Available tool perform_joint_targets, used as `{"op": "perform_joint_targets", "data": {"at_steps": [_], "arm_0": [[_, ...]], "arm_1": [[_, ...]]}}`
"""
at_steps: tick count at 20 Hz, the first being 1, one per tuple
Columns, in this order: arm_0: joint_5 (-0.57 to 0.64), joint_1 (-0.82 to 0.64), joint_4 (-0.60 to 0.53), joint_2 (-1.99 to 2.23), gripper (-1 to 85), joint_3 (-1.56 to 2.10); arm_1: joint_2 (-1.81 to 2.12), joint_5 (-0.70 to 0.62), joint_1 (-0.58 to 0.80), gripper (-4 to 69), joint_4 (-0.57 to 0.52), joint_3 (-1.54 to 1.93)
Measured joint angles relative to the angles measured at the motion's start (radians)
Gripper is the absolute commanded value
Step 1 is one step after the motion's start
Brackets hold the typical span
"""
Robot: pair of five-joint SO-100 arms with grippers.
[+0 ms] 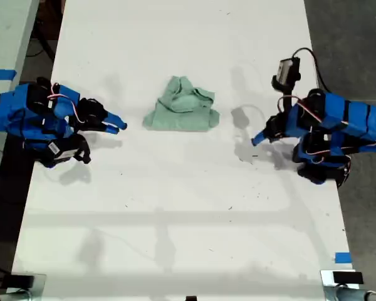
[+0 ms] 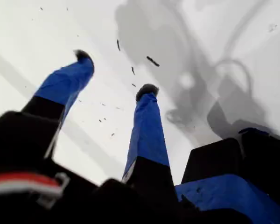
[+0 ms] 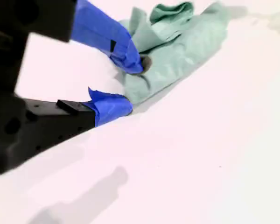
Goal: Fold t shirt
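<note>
Looking down on the white bench [image 1: 175, 219], we find the t shirt [image 1: 183, 106] lying in a wrinkled heap near the middle, between the two arms. It is bunched and partly doubled over, not spread flat, so we judge the folding far from finished.

Our second tool [image 1: 118, 124], on the exterior view's left, sits just beside the near edge of the cloth. Its own camera shows the jaws parted moderately [image 3: 130, 86] with the t shirt [image 3: 177, 46] right past the tips, and nothing is pinched between them. Whether the upper tip grazes the fabric we cannot tell.

Our first tool [image 1: 257, 139], on the exterior view's right, is well apart from the cloth. Its jaws stand open [image 2: 115, 72] over bare, speckled bench and hold nothing.

The risks, as we judge them:
- Closing on this lump could catch several layers at once (the folds overlap near the edge), so a lift would drag the whole heap instead of opening it.
- A low approach could push the soft cloth away rather than get under it.
- With only one tool near, a pull could slide the shirt across the smooth surface.
</note>
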Motion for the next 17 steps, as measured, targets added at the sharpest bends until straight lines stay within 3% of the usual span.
{"op": "perform_joint_targets", "data": {"at_steps": [2,5,8,12,17], "arm_0": [[-0.015,0.0,-0.081,0.247,2.5,0.259],[-0.014,0.0,-0.121,0.449,1.2,0.491],[0.015,-0.028,-0.103,0.483,3.7,0.514],[0.017,-0.031,-0.103,0.489,7.0,0.517],[0.017,-0.081,-0.103,0.489,5.8,0.518]], "arm_1": [[0.235,0.117,-0.153,0.1,-0.086,0.238],[0.634,0.146,-0.255,1.5,-0.193,0.557],[0.761,0.095,-0.256,4.3,-0.253,0.719],[0.775,-0.166,-0.232,3.9,-0.272,0.732],[0.775,-0.221,-0.21,3.9,-0.272,0.732]]}}
